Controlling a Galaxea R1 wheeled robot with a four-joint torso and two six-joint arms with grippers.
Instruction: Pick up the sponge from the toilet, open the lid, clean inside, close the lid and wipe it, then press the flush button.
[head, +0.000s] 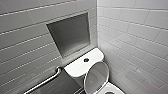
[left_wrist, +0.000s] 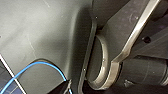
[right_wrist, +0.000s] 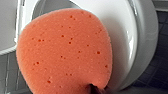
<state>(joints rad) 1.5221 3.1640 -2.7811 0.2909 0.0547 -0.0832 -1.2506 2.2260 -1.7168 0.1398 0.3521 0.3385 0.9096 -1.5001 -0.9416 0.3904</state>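
Observation:
The white toilet (head: 82, 65) stands in the tiled corner, and the dark round flush button (head: 86, 60) sits in the middle of its tank top. Its oval lid (head: 96, 76) is raised and leans back toward the tank, with the seat rim (head: 113, 89) showing below it. In the right wrist view the orange-red sponge (right_wrist: 65, 50) looms large, pinched at one edge by my right gripper (right_wrist: 96, 89), which is shut on it. Behind the sponge lies the toilet's glossy white rim (right_wrist: 127, 32).
A grey recessed niche (head: 70, 33) sits in the wall above the tank. A metal grab bar (head: 46, 82) runs along the left wall beside the toilet. Dark floor tiles (right_wrist: 160, 65) lie around the bowl. A blue cable (left_wrist: 45, 64) crosses the left wrist view.

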